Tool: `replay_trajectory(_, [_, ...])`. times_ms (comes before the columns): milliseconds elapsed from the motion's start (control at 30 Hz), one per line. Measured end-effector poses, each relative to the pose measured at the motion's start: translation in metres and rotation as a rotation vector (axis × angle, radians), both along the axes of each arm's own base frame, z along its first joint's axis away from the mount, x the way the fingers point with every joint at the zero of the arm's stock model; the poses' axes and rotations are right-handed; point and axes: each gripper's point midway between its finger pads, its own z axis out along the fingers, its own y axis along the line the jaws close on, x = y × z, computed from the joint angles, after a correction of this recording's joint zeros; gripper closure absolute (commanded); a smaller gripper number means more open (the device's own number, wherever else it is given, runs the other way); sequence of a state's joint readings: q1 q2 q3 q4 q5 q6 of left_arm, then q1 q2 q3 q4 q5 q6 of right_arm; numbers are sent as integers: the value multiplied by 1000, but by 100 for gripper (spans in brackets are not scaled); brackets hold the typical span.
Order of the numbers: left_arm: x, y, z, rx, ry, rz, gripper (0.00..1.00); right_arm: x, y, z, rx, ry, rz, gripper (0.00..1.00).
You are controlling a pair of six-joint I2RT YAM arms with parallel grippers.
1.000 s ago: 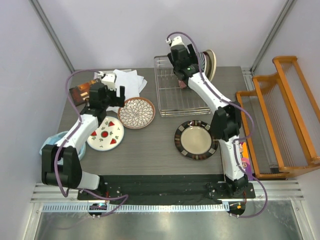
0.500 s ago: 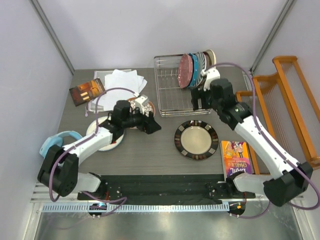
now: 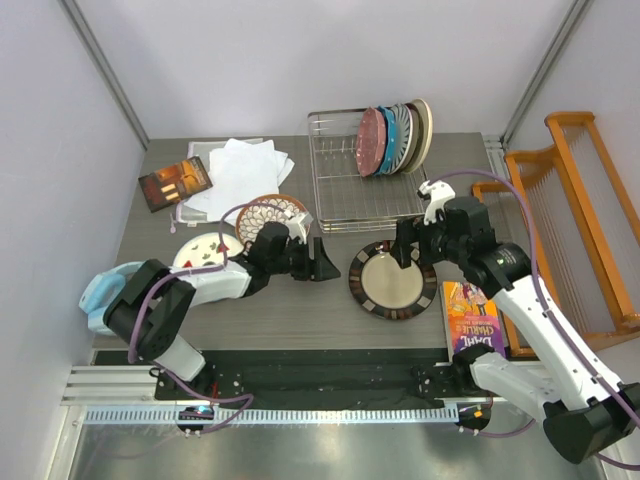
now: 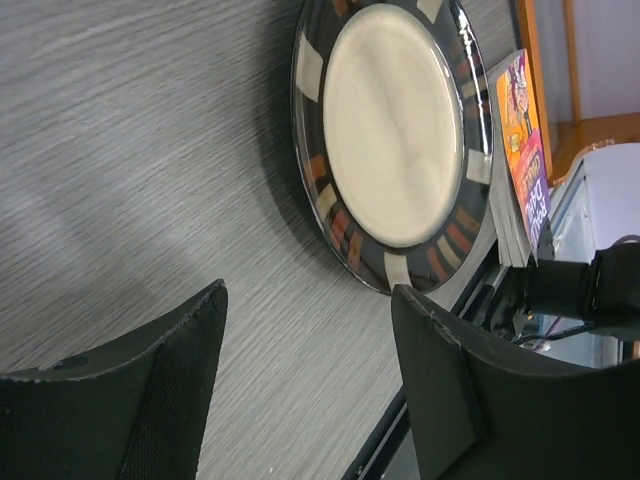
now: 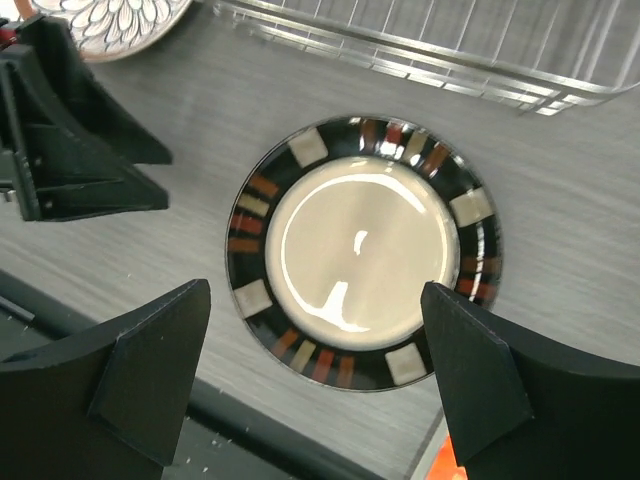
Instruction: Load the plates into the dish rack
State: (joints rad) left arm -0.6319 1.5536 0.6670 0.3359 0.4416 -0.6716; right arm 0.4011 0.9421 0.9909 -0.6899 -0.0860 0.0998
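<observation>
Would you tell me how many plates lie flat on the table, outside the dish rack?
3: the dark-rimmed plate centre-right, the petal-pattern plate partly behind the left arm, the strawberry plate far left. None seems hidden.

Plate (image 3: 393, 278) before rack (image 3: 345, 200), beside book (image 3: 470, 312)

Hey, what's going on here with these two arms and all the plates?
Two robot arms are loading plates into the silver dish rack, where several plates already stand on edge. Both point at the dark-rimmed plate lying flat on the table: the left gripper is open beside it, the right gripper open above it, neither holding anything. The petal plate and the strawberry plate lie further left, not yet racked.
</observation>
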Motion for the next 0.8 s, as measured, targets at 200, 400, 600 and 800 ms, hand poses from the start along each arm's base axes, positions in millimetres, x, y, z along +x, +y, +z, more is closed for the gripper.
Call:
replay_trajectory(200, [-3,-14,-26,-11,125,26,40,-1,-8,-28,56,112,-62,6])
replay_trajectory(400, [6,-34,-39,-68,219,35,43,-1,-15,-46,110,175,-126,6])
replay_trajectory(600, [11,-50,-43,-99,232,25,59,-3,-19,-57,122,205,-153,6])
replay_trajectory(800, [-3,-59,-50,-90,261,-2,71,-8,-19,-67,141,242,-172,6])
